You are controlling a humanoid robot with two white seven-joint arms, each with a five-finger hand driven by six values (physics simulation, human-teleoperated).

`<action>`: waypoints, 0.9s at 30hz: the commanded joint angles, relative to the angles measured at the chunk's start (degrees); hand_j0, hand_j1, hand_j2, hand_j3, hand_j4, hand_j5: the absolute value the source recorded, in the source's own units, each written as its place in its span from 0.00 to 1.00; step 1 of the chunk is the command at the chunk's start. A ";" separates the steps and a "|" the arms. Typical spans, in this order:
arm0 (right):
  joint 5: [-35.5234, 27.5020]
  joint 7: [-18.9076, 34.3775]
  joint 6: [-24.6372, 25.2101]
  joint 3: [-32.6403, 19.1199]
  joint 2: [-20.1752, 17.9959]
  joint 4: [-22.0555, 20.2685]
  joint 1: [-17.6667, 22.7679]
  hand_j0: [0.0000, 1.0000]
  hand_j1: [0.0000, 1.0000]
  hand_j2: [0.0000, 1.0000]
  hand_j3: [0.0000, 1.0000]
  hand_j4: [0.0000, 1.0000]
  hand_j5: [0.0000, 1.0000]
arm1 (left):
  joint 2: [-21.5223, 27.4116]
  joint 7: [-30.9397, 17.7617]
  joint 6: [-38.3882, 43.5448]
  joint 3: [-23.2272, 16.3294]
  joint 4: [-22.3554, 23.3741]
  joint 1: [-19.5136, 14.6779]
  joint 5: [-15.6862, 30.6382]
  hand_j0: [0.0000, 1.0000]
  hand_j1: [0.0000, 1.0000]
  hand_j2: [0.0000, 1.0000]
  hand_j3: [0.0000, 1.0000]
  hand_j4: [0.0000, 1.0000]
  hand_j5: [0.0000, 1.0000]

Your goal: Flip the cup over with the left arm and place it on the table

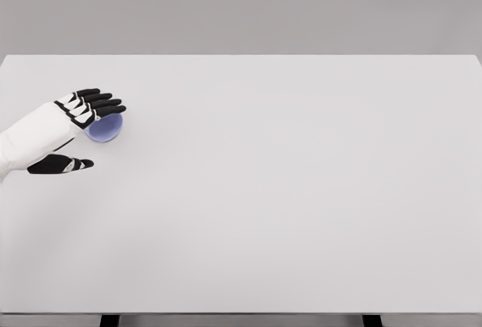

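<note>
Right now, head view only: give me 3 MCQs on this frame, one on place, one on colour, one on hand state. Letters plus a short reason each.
1. Where on the table is the cup?
A. far left part
B. centre
C. right edge

2. What colour is the cup?
A. red
B. pale blue-violet
C. green

3. How does the left hand stand to the cup?
A. far away at the right edge
B. fingers stretched over the cup, thumb apart below, no closed grasp
C. holding the cup high above the table

Key:
1 A, the cup shows in the left part of the table, partly hidden under the hand.
2 B, the visible part is pale blue-violet.
3 B, the fingers lie straight over the cup, with the thumb pointing right, clear of it.

The right arm is not in view.
</note>
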 commanded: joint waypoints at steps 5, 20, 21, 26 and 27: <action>0.28 0.01 -0.02 0.03 0.00 0.06 0.17 1.00 1.00 1.00 1.00 1.00 1.00 | 0.34 -0.05 0.03 0.45 0.42 -0.26 0.37 1.00 1.00 1.00 1.00 1.00 1.00; 0.28 0.01 -0.02 0.03 0.00 0.06 0.17 1.00 1.00 1.00 1.00 1.00 1.00 | 3.77 -11.89 0.03 -3.76 17.99 -16.86 -4.38 1.00 1.00 1.00 1.00 1.00 1.00; 0.28 0.01 -0.02 0.03 0.00 0.06 0.17 1.00 1.00 1.00 1.00 1.00 1.00 | 3.07 -17.42 0.03 -6.74 21.23 -20.90 -2.71 1.00 1.00 1.00 1.00 1.00 1.00; 0.28 0.01 0.06 0.03 0.00 0.06 0.17 1.00 1.00 1.00 1.00 1.00 1.00 | 1.57 -27.75 0.03 -10.36 24.15 -26.37 6.87 1.00 1.00 1.00 1.00 1.00 1.00; 0.28 0.01 0.06 0.03 0.00 0.06 0.17 1.00 1.00 1.00 1.00 1.00 1.00 | 1.40 -27.75 0.03 -10.28 24.15 -26.80 7.84 1.00 1.00 1.00 1.00 1.00 1.00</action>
